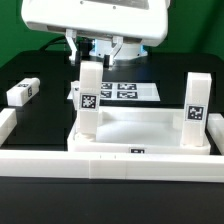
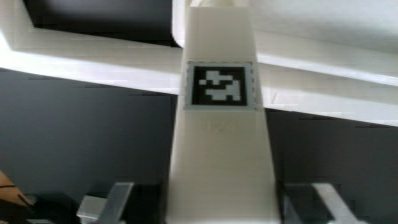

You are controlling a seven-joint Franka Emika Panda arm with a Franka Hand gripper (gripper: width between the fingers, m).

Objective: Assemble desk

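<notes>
Leg (image 1: pixel 90 98): likely stiff, light, slick plastic. Gripper (image 1: pixel 92 57) straddles its top; it's most likely clamped. Take flat sides.

The exterior view takes in the whole scene from slightly above; the wrist view looks closely along one leg (image 2: pixel 217 130), seen in both.

Setup's pretty plain: a black table (image 1: pixel 40 125) fills most of the exterior view. It has a faint soft sheen, so the light looks even and diffuse. A green backdrop (image 1: pixel 12 30) peeks in at 10 and 2 o'clock behind it. There's a dim grey band (image 1: pixel 110 208) at 6 o'clock, can't tell if it's floor.
</notes>
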